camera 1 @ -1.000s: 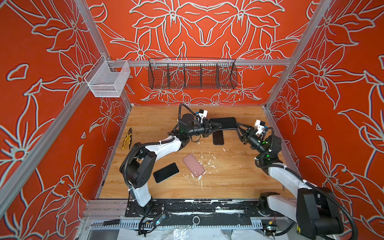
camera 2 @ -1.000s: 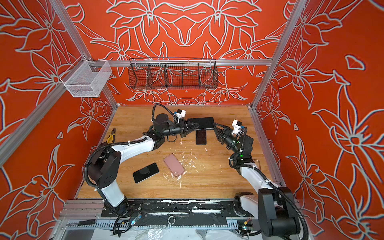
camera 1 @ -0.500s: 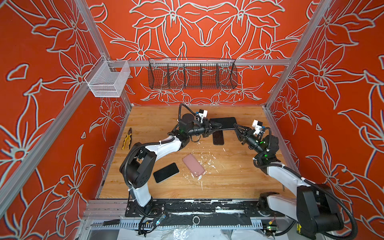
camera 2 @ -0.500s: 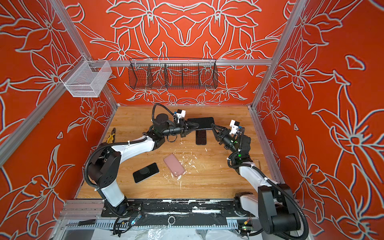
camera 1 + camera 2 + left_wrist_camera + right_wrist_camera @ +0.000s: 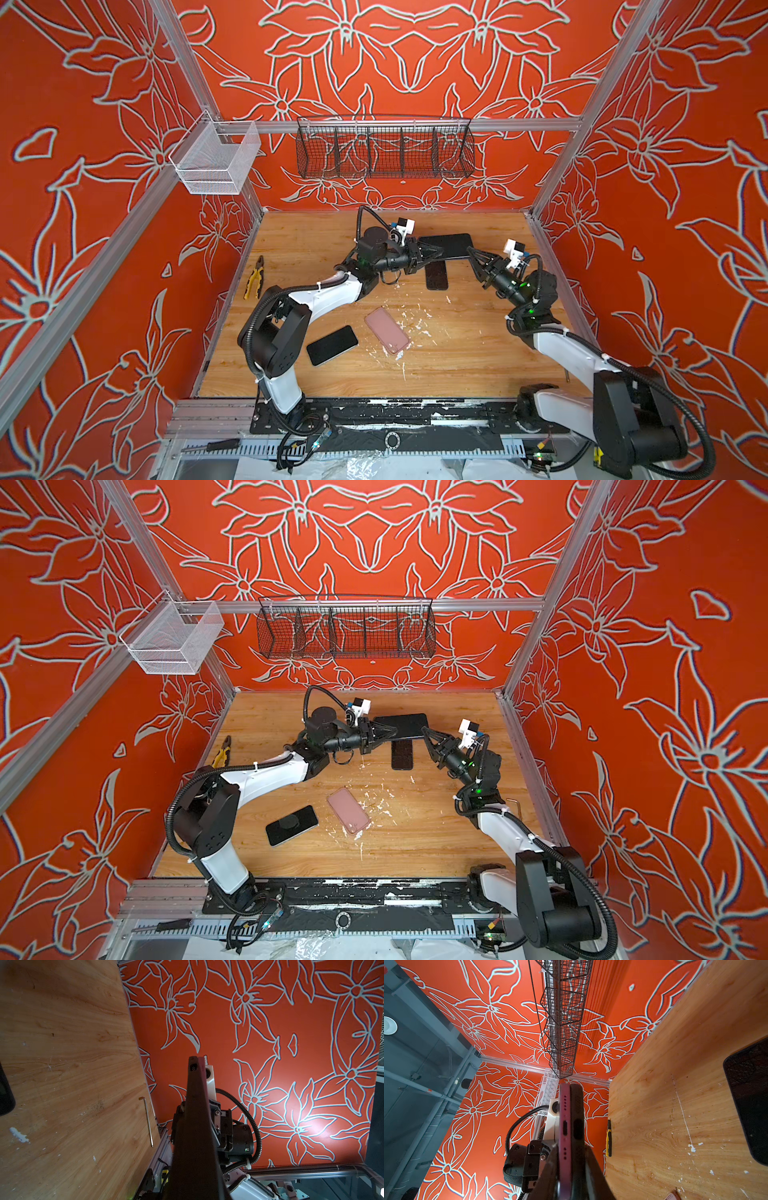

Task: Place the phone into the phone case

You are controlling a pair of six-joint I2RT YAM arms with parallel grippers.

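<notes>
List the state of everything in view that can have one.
Magenta phone: held off the table, black soft case against its back, seating unclear.
Left gripper: shut on phone and case.
Right gripper: shut on their other end.
Black textured slab: flat on wooden table.
Pink phone-shaped case: flat.
Black glossy phone: flat.
Yellow-handled pliers: lying untouched.

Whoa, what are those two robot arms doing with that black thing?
They are fitting a phone into a case. The left gripper and the right gripper each pinch one end of a purplish phone pressed against a black case, held up above the wooden table. In the right wrist view the phone does not look fully seated. A pink case, a second dark phone and pliers lie on the table.
</notes>
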